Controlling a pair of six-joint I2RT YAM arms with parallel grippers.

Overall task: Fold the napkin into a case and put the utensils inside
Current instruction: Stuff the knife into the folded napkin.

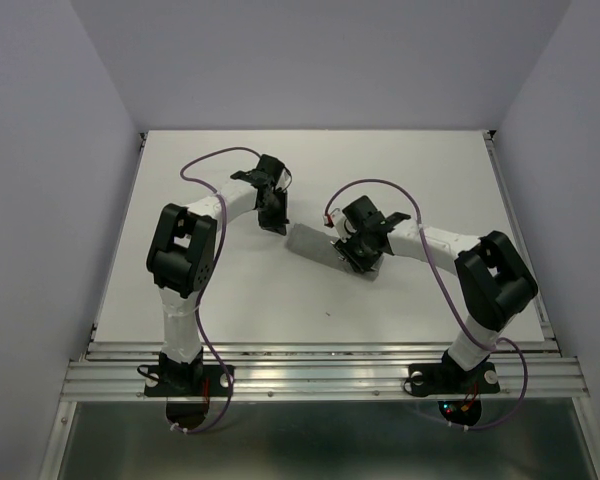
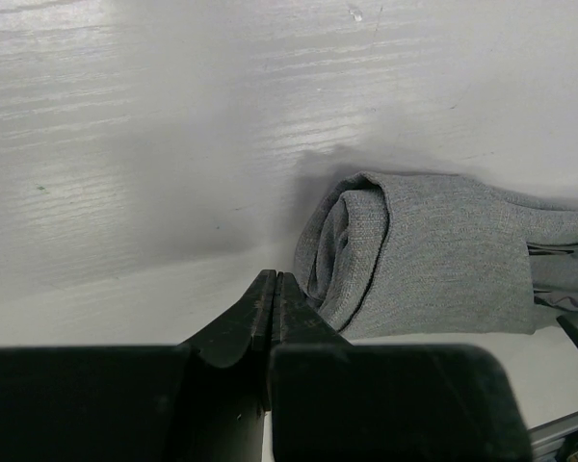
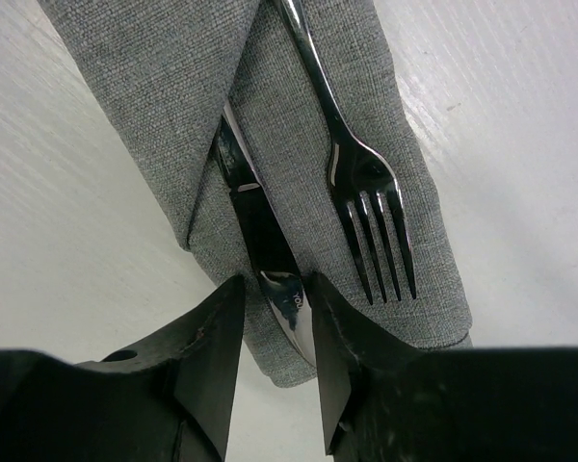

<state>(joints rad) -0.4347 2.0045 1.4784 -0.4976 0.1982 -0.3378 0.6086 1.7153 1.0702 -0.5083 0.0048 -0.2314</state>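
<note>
The grey napkin lies folded as a narrow case (image 1: 315, 243) in the middle of the white table (image 1: 430, 170). In the right wrist view the case (image 3: 173, 77) holds the fork (image 3: 352, 173) on its top layer, tines towards the camera. The knife (image 3: 260, 226) is tucked partly under a diagonal flap, and its blade tip sticks out. My right gripper (image 3: 275, 284) is slightly open and straddles the knife tip; it also shows in the top view (image 1: 355, 258). My left gripper (image 2: 275, 279) is shut and empty, just beside the case's rolled end (image 2: 366, 250), and it shows in the top view (image 1: 275, 222) too.
Grey walls stand round the table on three sides. An aluminium rail (image 1: 320, 375) runs along the near edge, where both arm bases are bolted. Purple cables (image 1: 205, 165) loop over both arms.
</note>
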